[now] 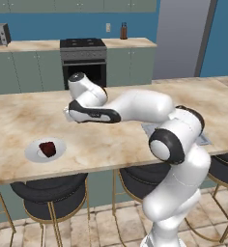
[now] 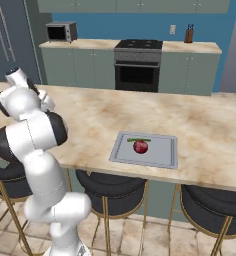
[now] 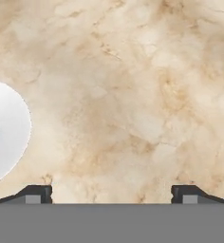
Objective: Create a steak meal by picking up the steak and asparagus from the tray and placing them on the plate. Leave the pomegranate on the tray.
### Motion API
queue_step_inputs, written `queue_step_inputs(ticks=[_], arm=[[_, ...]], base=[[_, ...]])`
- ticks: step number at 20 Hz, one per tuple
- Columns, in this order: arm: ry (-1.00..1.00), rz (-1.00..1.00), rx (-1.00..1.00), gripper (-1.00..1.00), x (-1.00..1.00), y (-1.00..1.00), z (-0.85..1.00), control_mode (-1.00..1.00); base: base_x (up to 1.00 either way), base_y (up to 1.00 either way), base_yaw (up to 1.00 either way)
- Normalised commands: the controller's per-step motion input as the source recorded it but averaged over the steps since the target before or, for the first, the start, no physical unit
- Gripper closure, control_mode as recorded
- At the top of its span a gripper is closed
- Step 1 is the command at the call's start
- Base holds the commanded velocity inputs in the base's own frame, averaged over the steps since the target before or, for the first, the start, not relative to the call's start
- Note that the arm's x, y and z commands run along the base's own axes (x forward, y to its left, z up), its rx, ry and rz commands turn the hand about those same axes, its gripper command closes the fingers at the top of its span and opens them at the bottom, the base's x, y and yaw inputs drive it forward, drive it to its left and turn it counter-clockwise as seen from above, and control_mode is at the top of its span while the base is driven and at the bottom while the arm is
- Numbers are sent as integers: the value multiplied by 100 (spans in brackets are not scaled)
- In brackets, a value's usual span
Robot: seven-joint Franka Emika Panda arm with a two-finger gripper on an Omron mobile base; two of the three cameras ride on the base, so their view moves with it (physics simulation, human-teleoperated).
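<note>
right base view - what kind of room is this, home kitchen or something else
Most likely a home kitchen, rendered. A black oven with a stovetop sits among green cabinets, a microwave stands on the back counter, and a marble island counter has round stools tucked under it.

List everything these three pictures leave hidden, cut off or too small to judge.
- Tray, left base view: mostly hidden behind the robot's forearm, contents unseen.
- Plate, hand view: cut by the left edge; the steak shows there as a dark sliver.
- Asparagus, right base view: too thin to tell whether it touches the pomegranate.
- Gripper, hand view: fingertips wide apart, holding nothing; height above the counter unclear.
</note>
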Motion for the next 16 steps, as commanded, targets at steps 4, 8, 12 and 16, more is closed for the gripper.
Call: queue_step_inputs(ticks=[4, 8, 12, 16], arm=[[0, -60, 5, -100, 12, -100, 11, -100], [0, -62, 1, -100, 8, -100, 0, -100], [1, -57, 2, -100, 16, -100, 0, -100], [2, -56, 4, -100, 19, -100, 0, -100]], base=[[0, 0, 0], [0, 0, 0], [0, 0, 0], [0, 0, 0]])
